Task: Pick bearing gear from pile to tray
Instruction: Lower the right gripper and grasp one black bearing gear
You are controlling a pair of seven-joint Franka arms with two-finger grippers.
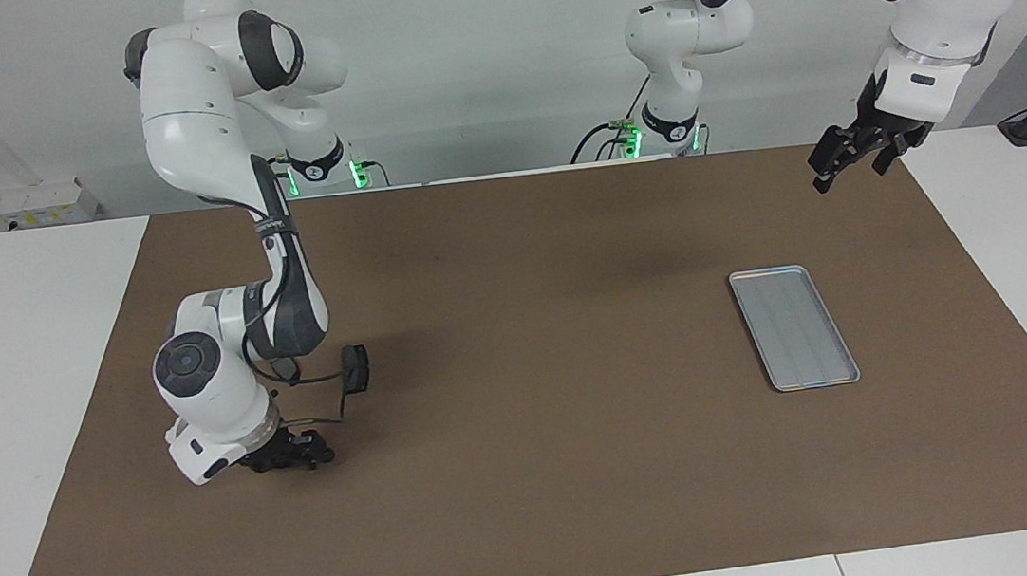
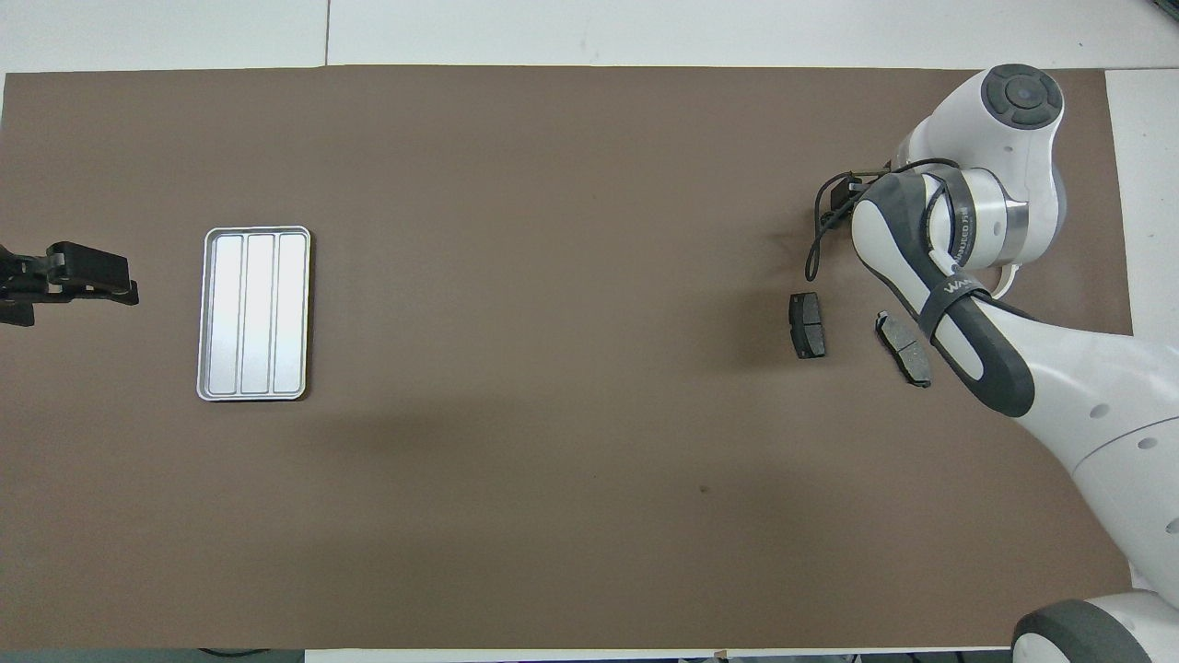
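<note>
The silver ridged tray lies flat toward the left arm's end of the mat with nothing in it. Of the pile, two dark grey brake pads show toward the right arm's end. The bearing gear is hidden. My right gripper is down at the mat beside the pile; in the overhead view its own wrist covers it. What it touches or holds does not show. My left gripper waits raised and open over the mat's edge, holding nothing.
A brown mat covers most of the white table. A small black box on a cable hangs off the right wrist just above the mat. The right forearm slants over one brake pad.
</note>
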